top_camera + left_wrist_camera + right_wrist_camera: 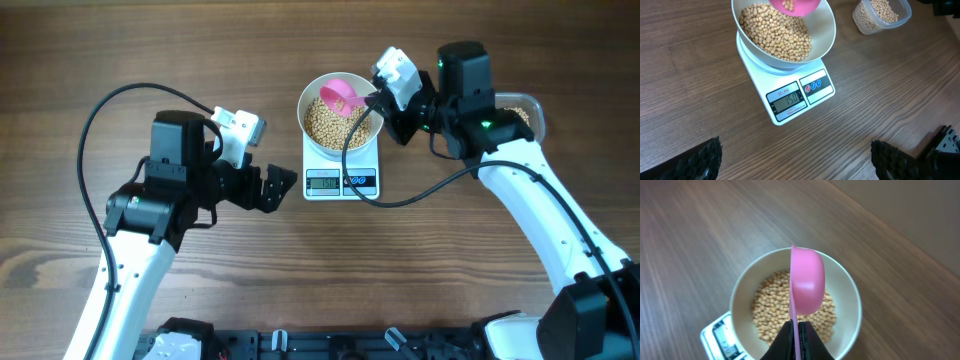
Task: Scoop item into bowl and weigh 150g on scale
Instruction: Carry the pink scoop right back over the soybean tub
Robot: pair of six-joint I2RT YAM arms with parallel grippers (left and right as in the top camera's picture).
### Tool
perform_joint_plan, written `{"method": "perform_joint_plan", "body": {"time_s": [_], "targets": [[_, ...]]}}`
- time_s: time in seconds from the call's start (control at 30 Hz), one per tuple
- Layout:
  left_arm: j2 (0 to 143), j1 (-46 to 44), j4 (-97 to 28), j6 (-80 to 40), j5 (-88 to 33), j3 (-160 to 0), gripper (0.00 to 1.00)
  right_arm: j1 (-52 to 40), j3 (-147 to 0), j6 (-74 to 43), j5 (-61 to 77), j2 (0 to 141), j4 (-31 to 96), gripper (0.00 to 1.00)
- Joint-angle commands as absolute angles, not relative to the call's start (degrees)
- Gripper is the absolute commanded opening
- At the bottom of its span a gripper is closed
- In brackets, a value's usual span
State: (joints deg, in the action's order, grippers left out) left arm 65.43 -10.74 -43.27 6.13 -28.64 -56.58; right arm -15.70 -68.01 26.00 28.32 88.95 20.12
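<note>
The bowl (826, 34) of beans (772, 35) is set on the scale (790, 102); 150 is shown, so weighing is judged done. A pink scoop (807, 282) is clamped above it by the right jaws; the left jaws are held open, empty.

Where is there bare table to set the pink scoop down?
Bare wood lies in front of the scale and left of the bowl, beyond the open left gripper. Crowded right of the bowl: right gripper, shut on the scoop, and the bean tub.
</note>
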Motion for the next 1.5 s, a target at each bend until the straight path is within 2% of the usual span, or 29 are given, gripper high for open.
{"method": "perform_joint_plan", "body": {"time_s": [0.0,0.47,0.7,0.9,1.13,1.27,1.47], "targets": [[65.7,-10.3,-43.1,5.8,-29.5,-56.6,1.00,-15.8,-69.1,24.4,27.2,89.4,18.5,0.04],[65.7,-10.3,-43.1,5.8,-29.5,-56.6,1.00,-13.8,-69.1,2.7,39.9,88.8,8.0,0.04],[65.7,-10.3,-43.1,5.8,-29.5,-56.6,1.00,-5.4,-69.1,0.2,40.0,84.4,6.8,0.04],[65.7,-10.3,-43.1,5.8,-29.5,-56.6,1.00,5.5,-69.1,-6.7,43.3,80.3,7.4,0.04],[65.7,-10.3,-43.1,5.8,-29.5,-56.6,1.00,18.3,-69.1,-7.4,45.1,79.3,19.9,0.04],[65.7,-10.3,-43.1,5.8,-29.5,-56.6,1.00,23.8,-69.0,-2.9,44.9,79.3,29.6,0.04],[65.7,-10.3,-43.1,5.8,-29.5,-56.6,1.00,29.1,-69.0,-3.2,35.0,79.3,36.4,0.04]]}}
